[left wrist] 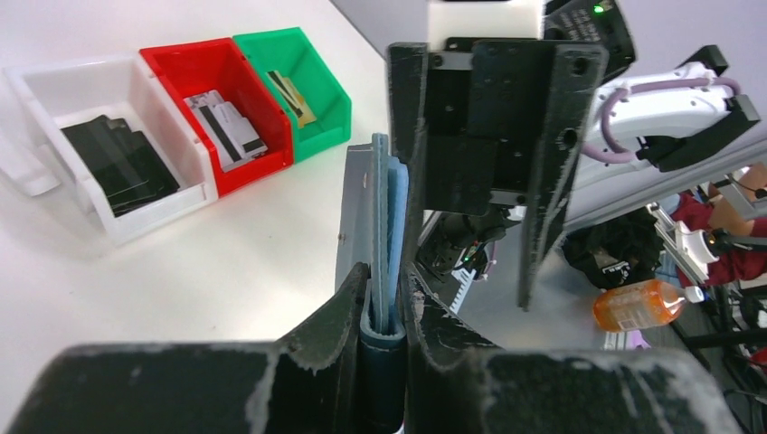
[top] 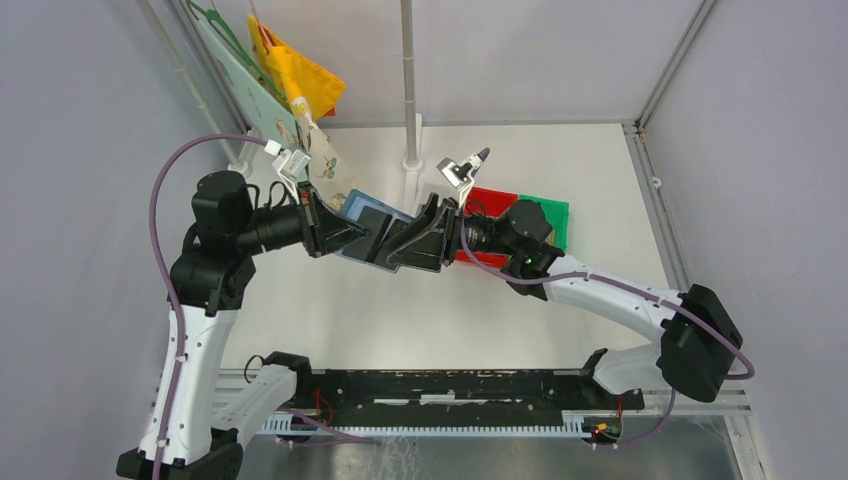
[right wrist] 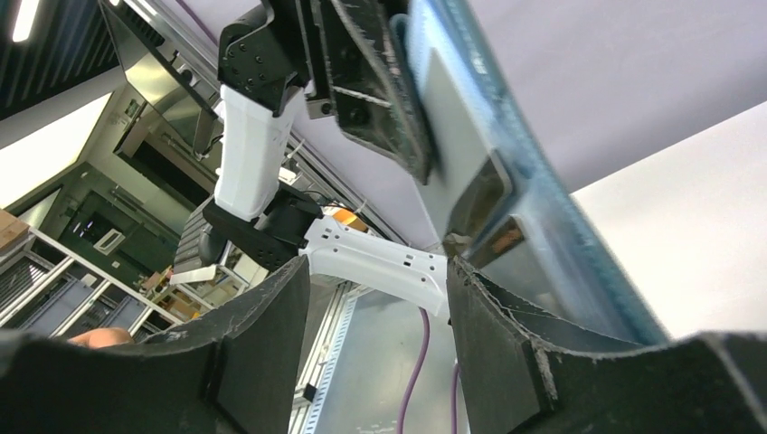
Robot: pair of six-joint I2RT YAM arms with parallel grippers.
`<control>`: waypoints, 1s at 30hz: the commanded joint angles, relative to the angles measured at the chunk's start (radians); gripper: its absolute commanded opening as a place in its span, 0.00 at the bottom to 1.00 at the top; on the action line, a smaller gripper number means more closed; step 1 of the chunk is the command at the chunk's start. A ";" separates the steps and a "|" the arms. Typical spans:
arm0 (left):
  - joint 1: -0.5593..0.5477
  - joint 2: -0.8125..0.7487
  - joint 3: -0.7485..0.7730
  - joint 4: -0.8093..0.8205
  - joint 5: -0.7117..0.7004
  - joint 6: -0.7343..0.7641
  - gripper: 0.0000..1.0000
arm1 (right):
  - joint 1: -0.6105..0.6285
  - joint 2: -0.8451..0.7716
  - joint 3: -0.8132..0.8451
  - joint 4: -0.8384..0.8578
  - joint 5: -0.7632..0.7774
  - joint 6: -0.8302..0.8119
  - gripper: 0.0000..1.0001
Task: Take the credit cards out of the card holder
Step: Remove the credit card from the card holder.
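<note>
The small teal-blue folding card holder [left wrist: 378, 226] is held clear of the white worktop [left wrist: 226, 262]. It is clamped at its lower end by the left tool [left wrist: 384, 303], whose fingers are closed tight on it. Its long axis runs away from that tool towards the right tool [right wrist: 380, 271], and in the overhead view the card holder is seen lying between the two tools.

The right tool is parted fairly wide and nothing is held in it. The card holder lies outside its gap, just beside one finger [right wrist: 506, 344], with the pocket side turned towards that finger. A pale panel and a brownish patch are seen in the pocket, but they are too blurred to be called cards with certainty.

The right arm is judged the one to pull. Its tool would have to be shifted sideways so that a card edge comes between the fingers.

Light grey striped plastic credit cards [left wrist: 226, 127] are seen in a red plastic bin [left wrist: 185, 52], and gold-toned ones [left wrist: 294, 95] in a green plastic bin [left wrist: 280, 36].
</note>
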 commanded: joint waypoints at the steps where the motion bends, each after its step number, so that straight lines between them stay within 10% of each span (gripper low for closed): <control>1: 0.000 -0.006 0.011 0.108 0.095 -0.093 0.02 | 0.007 0.020 0.012 0.083 0.013 0.018 0.62; 19: 0.000 -0.004 -0.006 0.145 0.217 -0.140 0.02 | 0.021 0.088 0.009 0.328 0.023 0.153 0.57; 30: 0.000 -0.016 -0.005 0.156 0.219 -0.158 0.02 | 0.032 0.074 -0.047 0.449 0.062 0.191 0.31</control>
